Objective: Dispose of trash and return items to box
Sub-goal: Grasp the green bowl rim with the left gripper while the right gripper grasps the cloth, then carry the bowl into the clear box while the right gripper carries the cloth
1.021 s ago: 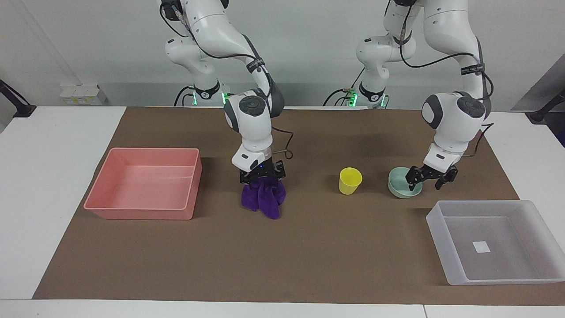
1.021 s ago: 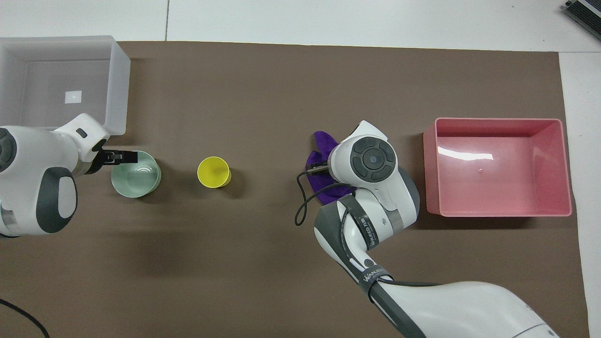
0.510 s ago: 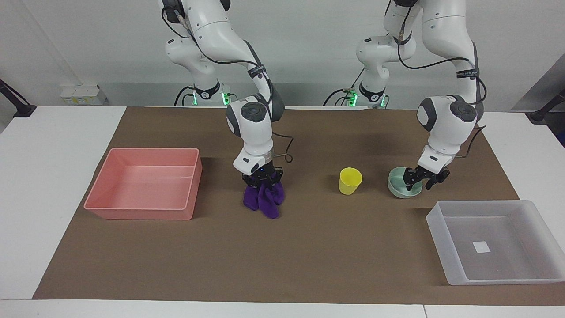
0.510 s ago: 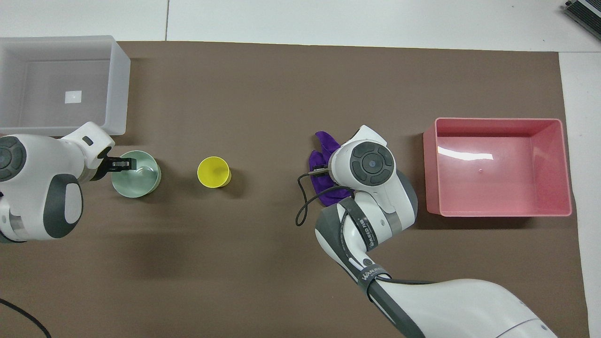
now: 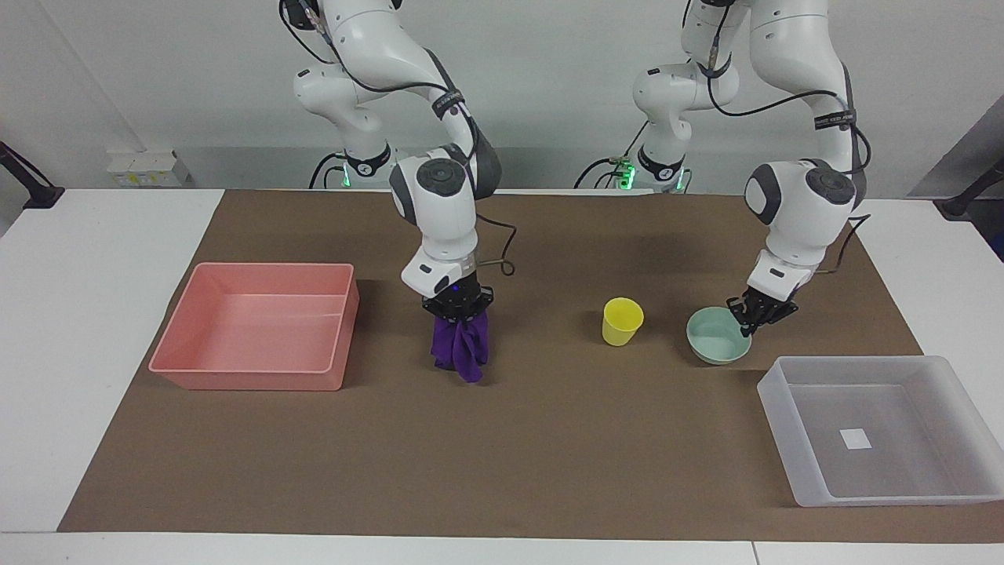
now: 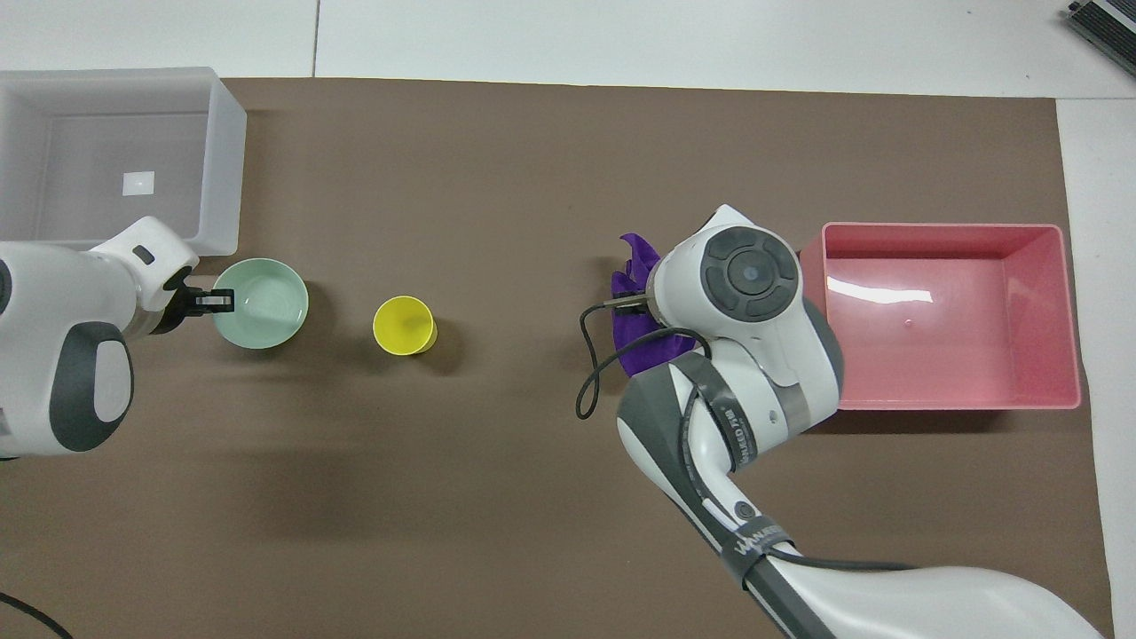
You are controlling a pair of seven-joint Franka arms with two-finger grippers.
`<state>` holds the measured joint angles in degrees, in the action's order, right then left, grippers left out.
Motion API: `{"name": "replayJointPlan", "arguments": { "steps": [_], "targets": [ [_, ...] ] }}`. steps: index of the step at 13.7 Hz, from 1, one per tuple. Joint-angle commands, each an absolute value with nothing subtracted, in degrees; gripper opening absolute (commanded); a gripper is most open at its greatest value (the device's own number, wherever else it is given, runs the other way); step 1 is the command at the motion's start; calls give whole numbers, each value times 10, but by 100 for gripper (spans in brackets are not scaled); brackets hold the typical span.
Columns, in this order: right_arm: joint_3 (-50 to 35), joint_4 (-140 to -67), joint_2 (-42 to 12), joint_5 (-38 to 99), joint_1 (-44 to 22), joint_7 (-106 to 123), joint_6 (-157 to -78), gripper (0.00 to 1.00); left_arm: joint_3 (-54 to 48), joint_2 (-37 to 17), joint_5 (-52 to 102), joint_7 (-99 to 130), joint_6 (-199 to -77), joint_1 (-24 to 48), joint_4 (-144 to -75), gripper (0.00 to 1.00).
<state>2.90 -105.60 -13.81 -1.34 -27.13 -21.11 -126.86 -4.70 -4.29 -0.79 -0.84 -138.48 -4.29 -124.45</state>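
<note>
Right gripper (image 5: 457,308) is clamped on the top folds of the deep-purple soft fabric cloth (image 5: 462,348), which hangs from it in a loose bunch over the brown paper mat (image 5: 502,455), beside the pink rectangular plastic tray (image 5: 235,377). We judge the cloth light and limp: it drapes and sways, so a pinch through the bunched centre is more secure than one at a trailing corner. We cannot tell whether its lowest fold touches the mat.

Left gripper (image 5: 758,311) is closed on the rim of the shallow pale mint-green bowl (image 5: 718,336), at the edge on the left arm's side. We judge the bowl rigid, light and smooth, so a rim pinch may let it tilt or slip; from the facing view it already appears slightly tipped. The small yellow plastic cup (image 5: 622,320) stands upright on the mat between bowl and cloth, apart from both. We expect it to be light and easily toppled, best taken across its wall or rim.

The translucent whitish rectangular plastic tub (image 5: 792,447) with a small white square label (image 5: 855,439) on its base sits at the left arm's end, farther from the robots than the bowl and close to it. Neither container holds anything.

The mat is flat and matte and covers most of the white table (image 5: 94,314). A plain pale wall (image 5: 549,78) stands at the robots' end.
</note>
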Motion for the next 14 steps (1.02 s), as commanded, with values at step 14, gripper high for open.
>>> {"name": "replayJointPlan", "arguments": {
  "steps": [14],
  "targets": [
    [26,-1184,16,-7,61,111,-1246,0,-54,-322,-4,-43,-1190,-140,-706,0]
  ]
}}
